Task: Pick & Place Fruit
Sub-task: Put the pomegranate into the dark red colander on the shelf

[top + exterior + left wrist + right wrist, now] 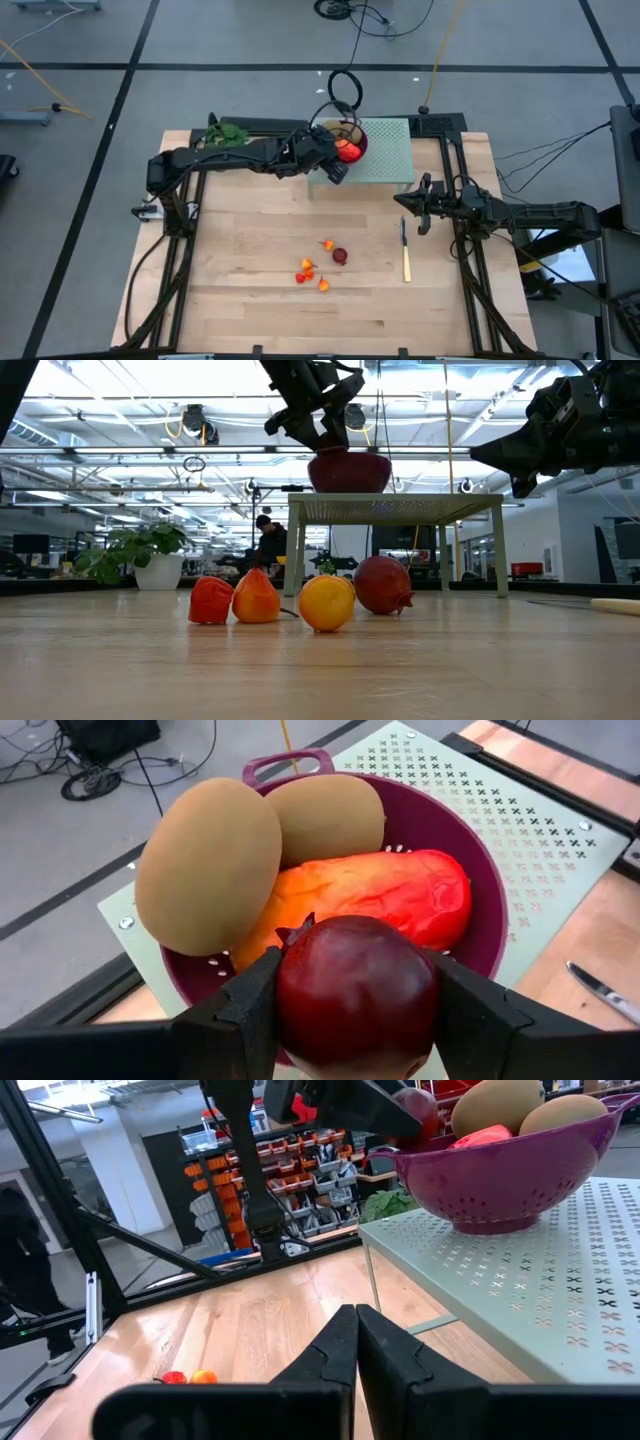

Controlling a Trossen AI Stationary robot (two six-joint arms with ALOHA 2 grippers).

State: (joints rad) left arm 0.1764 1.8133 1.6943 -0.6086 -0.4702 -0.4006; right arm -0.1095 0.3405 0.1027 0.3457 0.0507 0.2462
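A purple colander bowl [470, 930] stands on a pale green perforated stand [385, 150] at the table's far side. In it lie two olive-brown kiwis [210, 865] and an elongated orange-red fruit [380, 895]. My left gripper [355, 975] reaches over the bowl's rim from the table's left, shut on a dark red round fruit [355, 995]. Another dark red fruit [340, 256] and several tiny orange-red ones [305, 268] rest on the wooden table's middle. At the table's right, my right gripper [412, 205] is shut on nothing. My left gripper pinches the dark red round fruit between its two fingers, one on each opposite side [290, 990]. The fingers [250, 1010] come slanting down from the table's left. The fruit hangs over the bowl's rim, beside the orange-red fruit; whether it touches it I cannot tell.
A yellow-handled knife [405, 255] lies on the table near my right gripper. A green leafy bunch [228, 132] lies at the far left corner. Black frame rails [470, 270] run along the table's left and right sides. Bare wood lies toward the near edge.
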